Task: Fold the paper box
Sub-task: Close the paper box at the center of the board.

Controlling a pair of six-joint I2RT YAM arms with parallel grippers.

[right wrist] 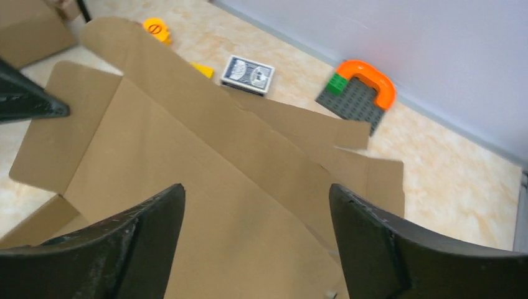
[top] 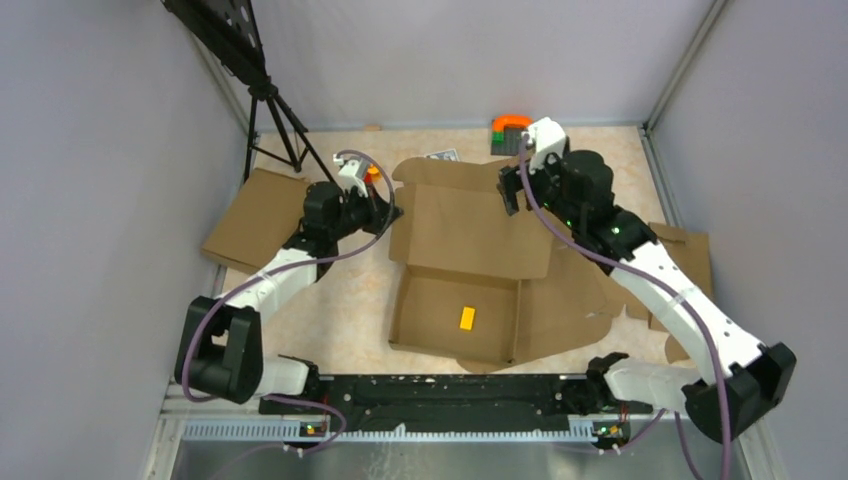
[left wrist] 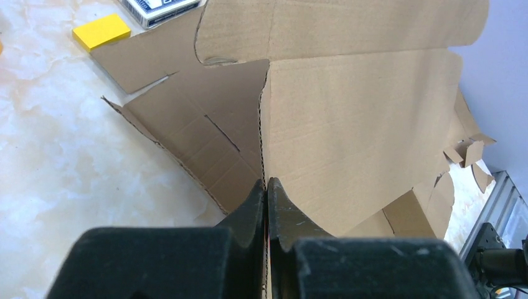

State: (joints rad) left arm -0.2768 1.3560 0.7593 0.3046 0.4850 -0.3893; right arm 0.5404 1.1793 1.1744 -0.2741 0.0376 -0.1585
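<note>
Half-folded brown paper box (top: 470, 265), mid-table

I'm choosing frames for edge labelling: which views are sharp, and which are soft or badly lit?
Left wrist: sharp, corrugation readable along the paper box edge, but the left tool is a dark, nearly featureless mass. Right wrist: softest, the right tool blurred; the card deck farther off is clearer. Top external: even light, no glare, faint shadows.

Grey walls (top: 450, 50), beige marbled tabletop (top: 340, 320)

A card deck (left wrist: 160, 9) is cut off at the left wrist view's top; the right arm (top: 650, 270) covers some paper box (top: 470, 235) flaps.
</note>
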